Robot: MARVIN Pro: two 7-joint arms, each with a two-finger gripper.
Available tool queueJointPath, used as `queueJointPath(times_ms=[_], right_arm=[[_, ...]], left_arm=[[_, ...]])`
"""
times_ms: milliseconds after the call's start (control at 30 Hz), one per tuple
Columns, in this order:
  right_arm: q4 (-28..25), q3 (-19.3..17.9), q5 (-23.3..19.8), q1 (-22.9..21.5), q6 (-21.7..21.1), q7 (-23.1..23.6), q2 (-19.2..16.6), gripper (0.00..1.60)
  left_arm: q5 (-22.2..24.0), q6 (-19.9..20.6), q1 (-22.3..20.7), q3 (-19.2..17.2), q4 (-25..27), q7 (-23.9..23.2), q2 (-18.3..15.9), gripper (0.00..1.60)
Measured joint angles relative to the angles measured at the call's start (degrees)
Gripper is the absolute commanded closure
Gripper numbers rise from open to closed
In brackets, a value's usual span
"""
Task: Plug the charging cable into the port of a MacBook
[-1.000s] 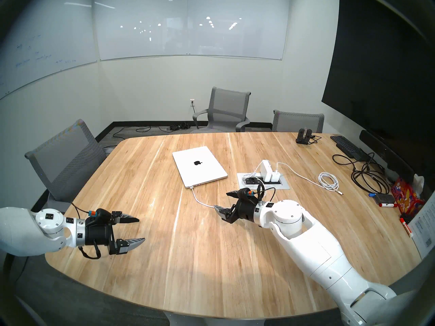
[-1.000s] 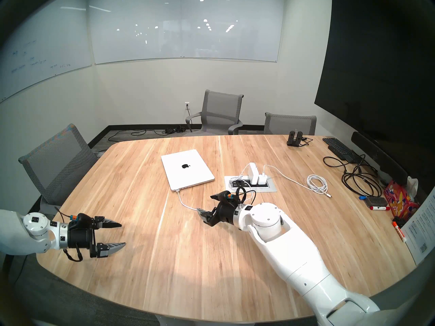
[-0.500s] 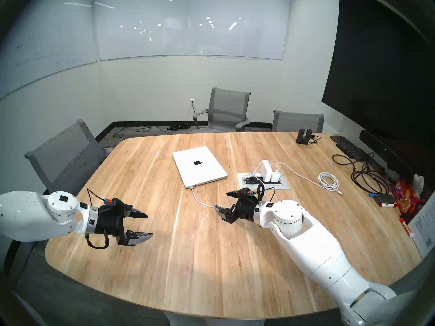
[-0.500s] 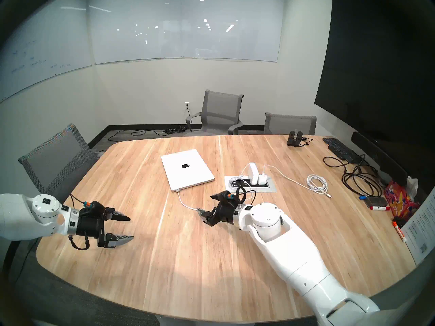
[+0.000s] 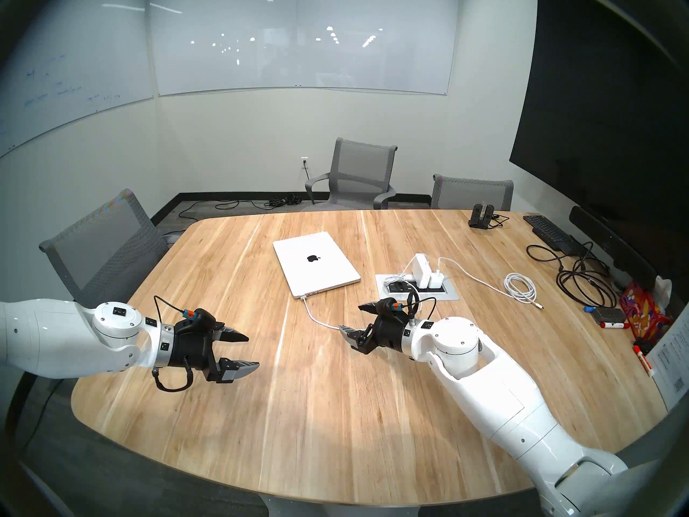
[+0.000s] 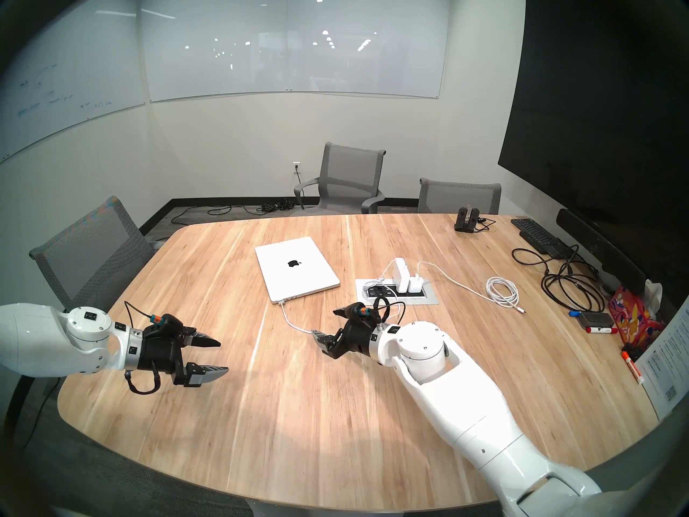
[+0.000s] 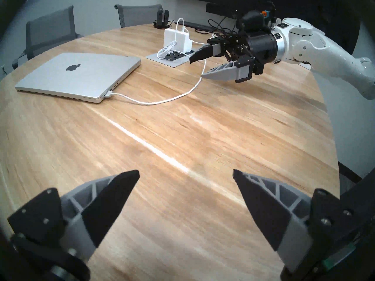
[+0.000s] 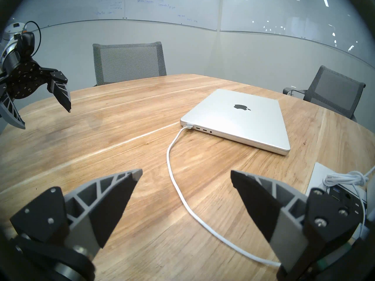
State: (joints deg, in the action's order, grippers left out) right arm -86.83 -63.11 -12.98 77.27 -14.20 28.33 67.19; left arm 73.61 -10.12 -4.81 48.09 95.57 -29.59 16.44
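The silver MacBook (image 5: 317,262) (image 8: 239,116) lies closed on the wooden table. The white charging cable (image 5: 317,318) (image 8: 178,185) curves across the table, and its connector (image 8: 188,126) (image 7: 108,95) sits in the endmost port at the laptop's near left corner. My right gripper (image 5: 349,317) (image 8: 186,172) hovers open and empty over the cable, a short way in front of the laptop. My left gripper (image 5: 253,351) (image 7: 185,171) is open and empty above bare table, to the left of the cable.
A recessed power hub (image 5: 417,287) with white adapters sits right of the laptop. Further right lie a coiled white cord (image 5: 520,287), black cords (image 5: 581,281), a black keyboard (image 5: 548,229) and markers. Grey chairs (image 5: 104,251) ring the table.
My left arm has moved forward and to the right over the table, its gripper still open. The right arm, cable and laptop have not moved.
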Motion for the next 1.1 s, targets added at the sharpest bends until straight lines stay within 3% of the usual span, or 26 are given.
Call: queueJointPath(times_ms=[1100], right_arm=[[-0.01,-0.03,0.01,0.00,0.01,0.00,0.03,0.00]], left_arm=[[9.80,-0.78,6.20,-5.56,-6.14,5.90,16.17,0.00]])
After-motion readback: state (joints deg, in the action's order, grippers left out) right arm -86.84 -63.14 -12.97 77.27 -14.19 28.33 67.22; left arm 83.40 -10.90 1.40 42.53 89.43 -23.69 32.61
